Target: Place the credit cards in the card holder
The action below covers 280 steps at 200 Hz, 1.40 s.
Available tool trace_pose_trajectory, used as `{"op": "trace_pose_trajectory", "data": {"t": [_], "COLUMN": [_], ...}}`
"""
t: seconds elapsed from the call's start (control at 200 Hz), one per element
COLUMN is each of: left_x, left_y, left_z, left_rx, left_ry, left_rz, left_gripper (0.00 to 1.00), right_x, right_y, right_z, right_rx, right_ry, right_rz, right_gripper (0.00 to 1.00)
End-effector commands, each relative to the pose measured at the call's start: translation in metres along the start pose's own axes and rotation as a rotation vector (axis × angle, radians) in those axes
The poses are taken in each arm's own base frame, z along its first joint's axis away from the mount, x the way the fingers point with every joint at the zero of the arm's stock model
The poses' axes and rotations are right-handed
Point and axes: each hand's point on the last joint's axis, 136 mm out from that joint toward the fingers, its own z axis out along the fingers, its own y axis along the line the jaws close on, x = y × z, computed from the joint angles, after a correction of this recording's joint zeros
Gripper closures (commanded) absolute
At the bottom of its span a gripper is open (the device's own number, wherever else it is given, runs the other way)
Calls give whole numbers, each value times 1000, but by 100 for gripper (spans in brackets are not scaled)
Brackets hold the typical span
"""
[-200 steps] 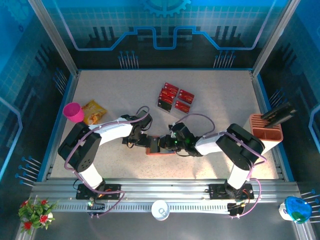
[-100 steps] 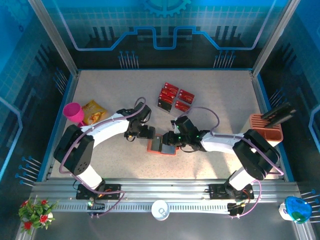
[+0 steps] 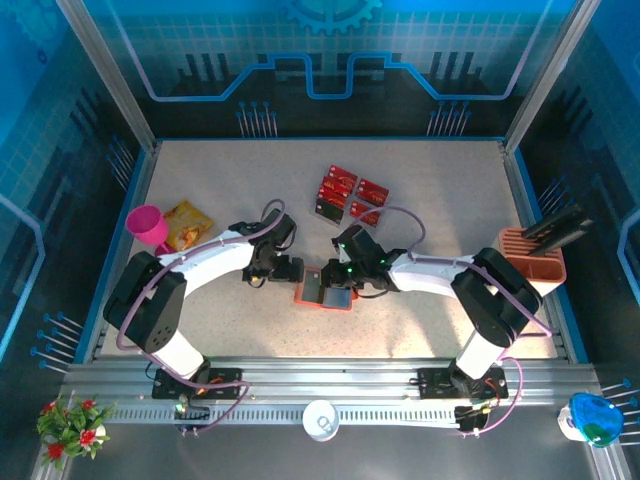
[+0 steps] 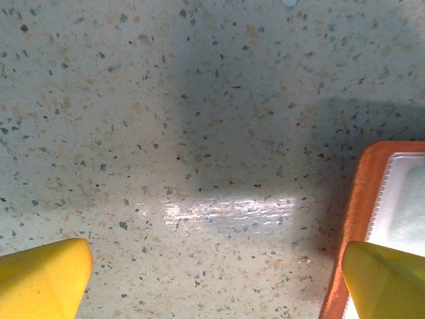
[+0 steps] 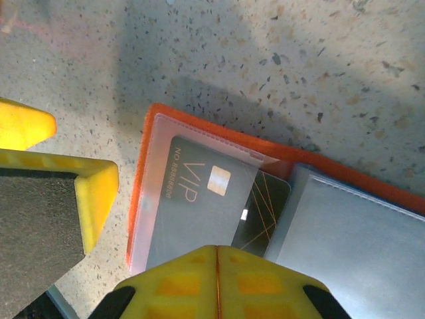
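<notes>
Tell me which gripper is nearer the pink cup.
Left. The left gripper, jaws open, is right of the pink cup, at the card holder's left edge. The right gripper, jaws shut, is farther right, over the card holder.

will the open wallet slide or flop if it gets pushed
Probably slides: the wallet lies flat on a glossy table. Likely floppy if lifted by one edge: it is thin and lies folded open.
</notes>
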Motion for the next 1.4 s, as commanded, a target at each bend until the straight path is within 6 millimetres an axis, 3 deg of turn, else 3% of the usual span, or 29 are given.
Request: {"op": "trace_pose_trajectory", "data": {"t": [0.0,0.035,0.32,0.59,0.7,0.88,1.001,1.396], "left_x": [10,11,22,25,26,28,28,30], "left_y": [12,13,14,13,14,15,15,16], "left_z": [13,15,37,42,43,44,45,48], "left_rx": [-47,-50,-56,-50,-55,-53,-52,-56], "left_ry": [38,42,102,117,119,124,125,130], "left_rz": [-11,-8,7,12,15,15,15,20], "left_gripper": [2,2,3,3,3,3,3,3], "right_x": [12,5,16,21,12,-4,-2,16], "right_y": [-5,4,-1,10,20,28,20,-10], "right_z": [8,10,29,46,40,13,5,13], "right_rx": [36,24,89,83,57,45,81,184], "right_ry": [53,46,122,168,141,60,57,131], "right_rz": [-21,-30,-39,-44,-51,-57,-67,-54], "right_gripper": [91,91,93,94,95,94,94,98]}}
